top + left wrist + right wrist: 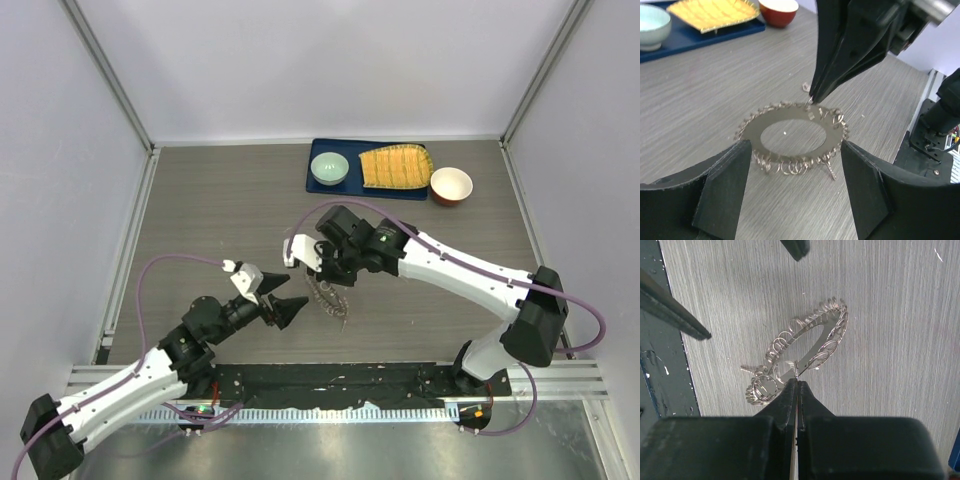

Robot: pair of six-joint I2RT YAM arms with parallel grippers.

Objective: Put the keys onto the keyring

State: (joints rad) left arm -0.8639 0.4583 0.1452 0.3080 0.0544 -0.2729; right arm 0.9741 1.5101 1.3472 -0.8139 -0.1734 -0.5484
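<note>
The keyring point(790, 118), a flat grey ring fringed with small wire loops, hangs well above the table with its loops dangling. My right gripper point(797, 382) is shut on a small loop at its far rim; its black fingers point(840, 55) come down from above. A tiny silver key point(831, 171) hangs from the near rim, also visible in the right wrist view point(751, 369). My left gripper point(795, 200) is open just short of the near rim, holding nothing. From above, the keyring point(328, 298) lies between the left gripper point(284, 306) and the right gripper point(320, 278).
At the back, a dark blue tray point(322, 186) carries a pale green bowl point(329, 168) and a yellow ribbed dish point(396, 167). A red and white bowl point(451, 185) stands beside it. A black rail point(330, 385) runs along the near edge.
</note>
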